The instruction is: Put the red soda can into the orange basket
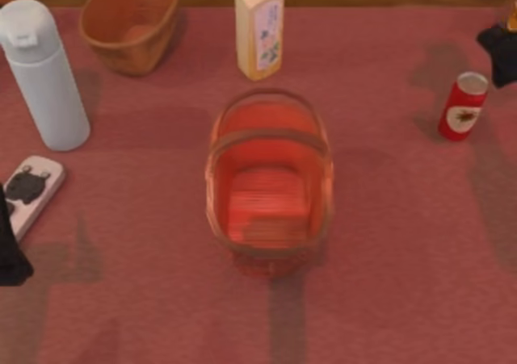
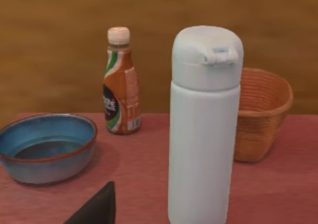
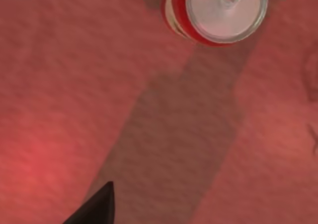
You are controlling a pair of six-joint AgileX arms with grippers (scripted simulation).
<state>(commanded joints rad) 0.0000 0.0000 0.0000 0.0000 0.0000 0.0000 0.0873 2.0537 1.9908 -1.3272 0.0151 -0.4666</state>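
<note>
The red soda can [image 1: 464, 106] stands upright near the table's right edge, and its silver top [image 3: 226, 8] also shows in the right wrist view. The orange basket [image 1: 266, 202], with its arched handle [image 1: 271, 138], sits empty at the table's middle, well to the left of the can. My right gripper [image 1: 501, 53] hovers just behind and right of the can, open and holding nothing. Only one dark fingertip [image 3: 102, 204] shows in its wrist view. My left gripper [image 1: 10, 255] is parked at the left edge, open, with one fingertip [image 2: 102, 206] in view.
A white flask [image 1: 44, 73] stands at the left, a brown handleless basket [image 1: 129, 21] at the back left, a cream bottle [image 1: 258, 29] behind the orange basket. A white and black device [image 1: 31, 188] lies near the left arm. A blue bowl [image 2: 47, 147] and a brown bottle [image 2: 120, 82] show in the left wrist view.
</note>
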